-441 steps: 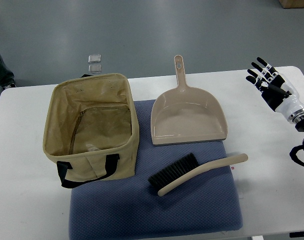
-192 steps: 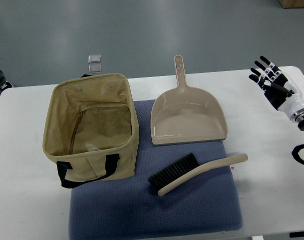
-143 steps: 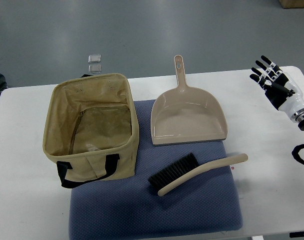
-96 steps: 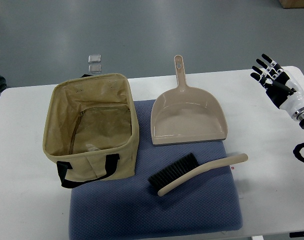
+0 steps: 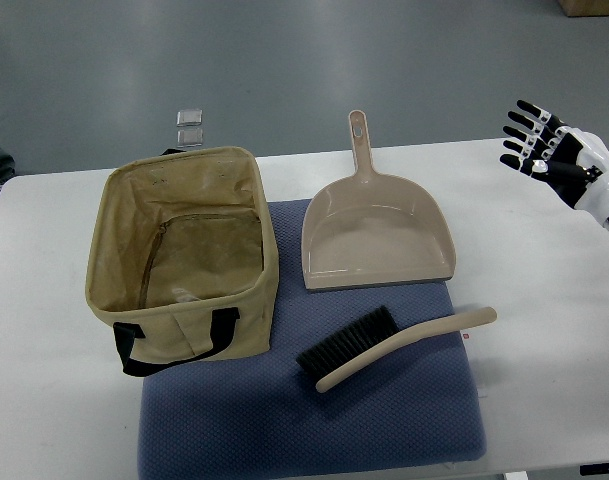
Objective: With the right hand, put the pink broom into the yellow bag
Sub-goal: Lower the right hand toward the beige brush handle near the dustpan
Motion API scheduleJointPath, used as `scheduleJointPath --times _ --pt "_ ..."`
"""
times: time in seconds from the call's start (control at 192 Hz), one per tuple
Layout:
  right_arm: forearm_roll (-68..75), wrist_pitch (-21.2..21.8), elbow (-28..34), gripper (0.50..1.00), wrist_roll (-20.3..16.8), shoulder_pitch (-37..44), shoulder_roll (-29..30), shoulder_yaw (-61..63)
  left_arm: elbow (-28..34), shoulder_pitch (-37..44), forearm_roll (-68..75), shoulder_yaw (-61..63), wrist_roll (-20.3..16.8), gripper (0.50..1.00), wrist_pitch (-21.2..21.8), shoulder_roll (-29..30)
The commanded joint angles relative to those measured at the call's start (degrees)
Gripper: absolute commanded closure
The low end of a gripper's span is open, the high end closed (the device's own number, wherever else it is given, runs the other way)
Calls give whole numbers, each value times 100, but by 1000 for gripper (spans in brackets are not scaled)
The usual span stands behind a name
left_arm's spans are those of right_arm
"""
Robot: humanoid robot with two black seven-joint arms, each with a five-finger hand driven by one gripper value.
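My right hand (image 5: pixel 562 163), fingers spread and empty, hovers at two o'clock; the broom (image 5: pixel 394 347) lies toward five o'clock, its handle probably nearest me.

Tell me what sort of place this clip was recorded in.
Probably a lab or test workspace: a white table on bare grey floor, household props staged on a blue mat, and a robot hand at the right edge.

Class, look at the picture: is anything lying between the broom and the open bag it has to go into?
Nothing visible does. The broom lies on the blue mat, its bristle end toward the bag, with only bare mat between them. The dustpan sits farther back, off that path. The right robot hand hovers open, far to the right.
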Motion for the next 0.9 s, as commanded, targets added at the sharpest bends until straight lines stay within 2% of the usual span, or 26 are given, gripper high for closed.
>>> scheduleJointPath --times 0.0,0.256,0.422,0.678,0.897 --pt "-48 -16 297 564 63 30 -270 -346 1 -2 -1 4 -1 500 -2 0" --pt "-286 -122 1176 564 81 38 -842 -962 1 -2 -1 -5 -1 500 -2 0" --pt "-1067 -719 2002 566 151 47 -1194 -1489 1 -2 -1 4 -1 500 -2 0" --pt "-2526 -1405 3303 566 388 267 -1870 -2455 1 -2 8 -5 -1 500 -2 0" --pt "-3740 -1827 3971 568 415 346 -2327 -3001 1 -2 -1 4 -1 500 -2 0"
